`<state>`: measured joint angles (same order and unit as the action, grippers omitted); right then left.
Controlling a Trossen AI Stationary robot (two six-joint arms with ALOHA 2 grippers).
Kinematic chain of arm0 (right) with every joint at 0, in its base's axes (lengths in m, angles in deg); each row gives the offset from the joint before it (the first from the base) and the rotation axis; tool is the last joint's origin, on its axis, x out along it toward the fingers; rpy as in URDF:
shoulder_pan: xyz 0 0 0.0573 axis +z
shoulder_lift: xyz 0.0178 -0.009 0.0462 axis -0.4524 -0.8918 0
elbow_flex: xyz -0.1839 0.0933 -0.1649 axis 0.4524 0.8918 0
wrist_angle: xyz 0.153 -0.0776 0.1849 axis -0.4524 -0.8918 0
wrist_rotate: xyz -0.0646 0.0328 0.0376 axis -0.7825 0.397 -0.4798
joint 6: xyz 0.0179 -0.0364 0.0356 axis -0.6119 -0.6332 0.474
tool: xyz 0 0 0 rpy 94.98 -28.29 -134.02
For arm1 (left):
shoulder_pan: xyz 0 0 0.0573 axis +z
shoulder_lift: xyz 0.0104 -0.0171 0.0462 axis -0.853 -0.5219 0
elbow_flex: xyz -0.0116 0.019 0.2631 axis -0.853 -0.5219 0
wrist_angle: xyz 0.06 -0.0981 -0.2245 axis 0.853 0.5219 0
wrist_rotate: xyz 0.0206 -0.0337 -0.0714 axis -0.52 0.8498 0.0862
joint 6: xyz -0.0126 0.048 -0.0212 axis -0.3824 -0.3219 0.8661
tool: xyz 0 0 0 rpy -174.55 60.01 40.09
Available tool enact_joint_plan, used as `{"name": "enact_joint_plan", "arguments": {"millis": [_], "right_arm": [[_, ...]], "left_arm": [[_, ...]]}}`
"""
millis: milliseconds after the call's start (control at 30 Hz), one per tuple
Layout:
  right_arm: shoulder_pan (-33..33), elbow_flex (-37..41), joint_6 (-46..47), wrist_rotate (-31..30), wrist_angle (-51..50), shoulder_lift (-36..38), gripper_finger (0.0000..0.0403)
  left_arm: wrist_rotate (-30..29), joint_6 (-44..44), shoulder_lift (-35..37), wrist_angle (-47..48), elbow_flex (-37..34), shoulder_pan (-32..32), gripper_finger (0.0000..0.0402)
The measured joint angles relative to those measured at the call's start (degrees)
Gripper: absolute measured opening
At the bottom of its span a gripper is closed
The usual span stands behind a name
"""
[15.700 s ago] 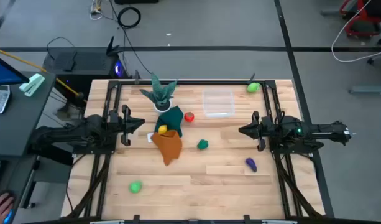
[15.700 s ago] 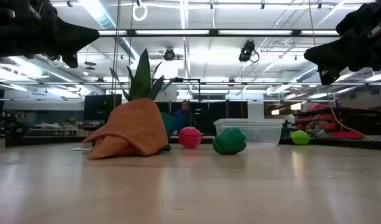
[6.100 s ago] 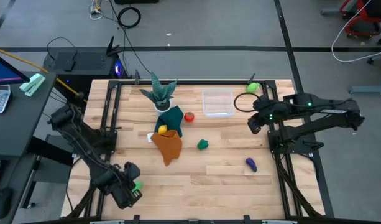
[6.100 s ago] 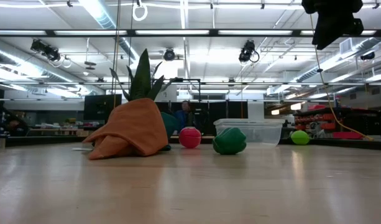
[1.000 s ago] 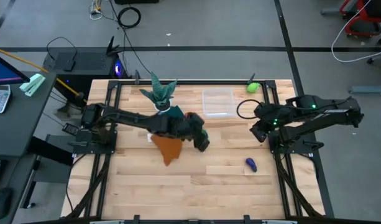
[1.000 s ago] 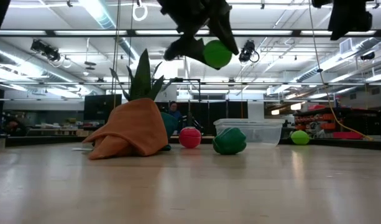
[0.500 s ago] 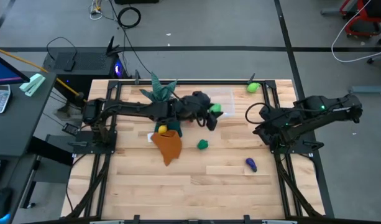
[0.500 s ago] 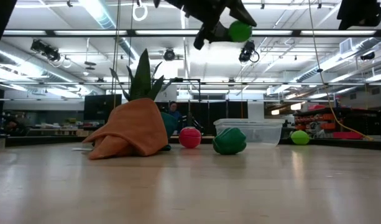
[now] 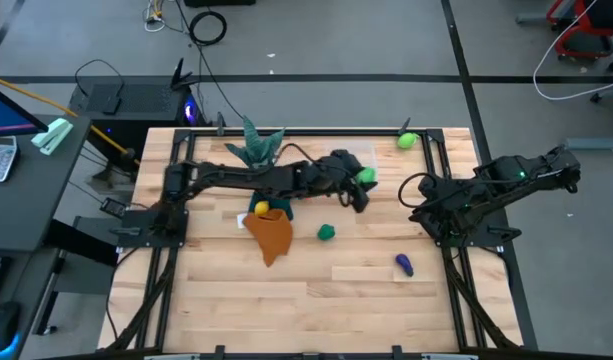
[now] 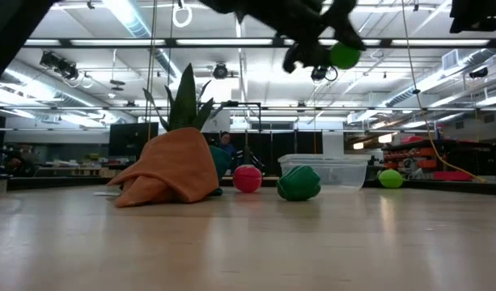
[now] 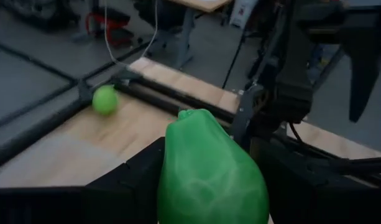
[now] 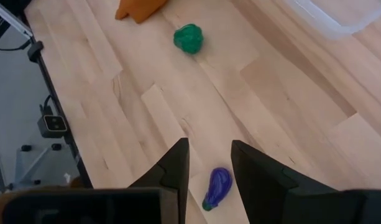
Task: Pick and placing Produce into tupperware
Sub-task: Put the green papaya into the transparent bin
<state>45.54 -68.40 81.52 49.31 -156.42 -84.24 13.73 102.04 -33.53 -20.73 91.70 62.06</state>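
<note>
A smooth light green toy fruit [image 9: 365, 176] is held aloft above the small clear plastic tupperware box [image 9: 350, 152], which stands open at the far middle of the table. A second light green piece [image 9: 407, 141] lies at the far right corner. A dark green knobbly piece [image 9: 327, 232] rests mid-table, a red ball [image 10: 247, 179] to its left, a yellow piece [image 9: 261, 208] further left, and a purple eggplant-shaped piece [image 9: 404, 264] near right.
</note>
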Motion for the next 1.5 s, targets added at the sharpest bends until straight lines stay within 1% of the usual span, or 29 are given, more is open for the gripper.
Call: {"name": "enact_joint_plan", "arguments": {"millis": [133, 233, 333, 367, 433, 500, 633, 800, 900, 1000, 1067, 1133, 1200, 1333, 1433, 1500], "right_arm": [[1.2, 0.0, 0.7, 0.0, 0.0, 0.0, 0.0086], [2.3, 0.0, 0.8, 0.1, 0.0, 0.0, 0.0086], [3.4, 0.0, 0.8, 0.2, 0.0, 0.0, 0.0086], [3.6, 0.0, 0.8, 0.2, 0.0, 0.0, 0.0086], [3.9, 0.0, 0.8, 0.2, 0.0, 0.0, 0.0086], [4.2, 0.0, 0.8, 0.2, 0.0, -0.1, 0.0086], [4.2, 0.0, 0.7, -0.1, 0.0, -0.1, 0.0086], [4.2, 0.0, 0.5, -0.7, 0.0, -0.1, 0.0086], [4.2, 0.0, 0.5, -0.7, 0.0, -0.1, 0.0086], [4.2, 0.0, 0.5, -0.7, 0.0, -0.1, 0.0086], [4.2, 0.0, 0.5, -0.7, 0.0, -0.1, 0.0086], [4.2, 0.0, 0.6, -0.7, 0.0, -0.1, 0.0086], [4.2, 0.0, 0.8, -0.7, 0.0, -0.1, 0.0086], [4.2, 0.0, 0.9, -0.8, 0.4, -0.2, 0.0086], [4.1, 0.0, 1.0, -1.1, 0.6, -0.2, 0.0086], [4.1, 0.0, 1.0, -1.2, 0.6, -0.2, 0.0086]], "left_arm": [[-5.7, -4.1, -6.3, 10.1, 12.9, 0.1, 0.0239], [-9.2, -5.2, -10.9, 18.0, 22.3, 0.6, 0.0235], [-12.2, -3.5, -15.0, 24.1, 30.1, 1.2, 0.0225], [-12.5, -2.7, -16.5, 24.3, 32.2, 1.5, 0.0222], [-12.5, 0.0, -18.3, 26.9, 34.4, 2.0, 0.0222], [-12.3, 3.0, -19.5, 26.6, 34.5, 2.5, 0.0227], [-12.4, 6.5, -19.5, 27.5, 31.6, 3.9, 0.0236], [-12.2, 6.4, -19.5, 28.1, 28.5, 5.6, 0.0224], [-10.6, 6.6, -19.5, 30.4, 27.8, 6.7, 0.0224], [-10.0, 7.0, -20.3, 31.8, 27.6, 7.5, 0.0236], [-8.6, 7.7, -20.6, 34.3, 27.5, 8.0, 0.024], [-7.5, 8.8, -21.2, 34.6, 27.5, 8.4, 0.0239], [-6.6, 9.6, -21.3, 37.3, 27.5, 8.6, 0.0232], [-5.9, 9.8, -22.8, 38.7, 27.5, 8.8, 0.0222], [-5.0, 9.9, -23.8, 38.3, 27.6, 8.8, 0.0226], [-4.5, 10.2, -23.9, 41.3, 27.6, 8.9, 0.0235]]}}
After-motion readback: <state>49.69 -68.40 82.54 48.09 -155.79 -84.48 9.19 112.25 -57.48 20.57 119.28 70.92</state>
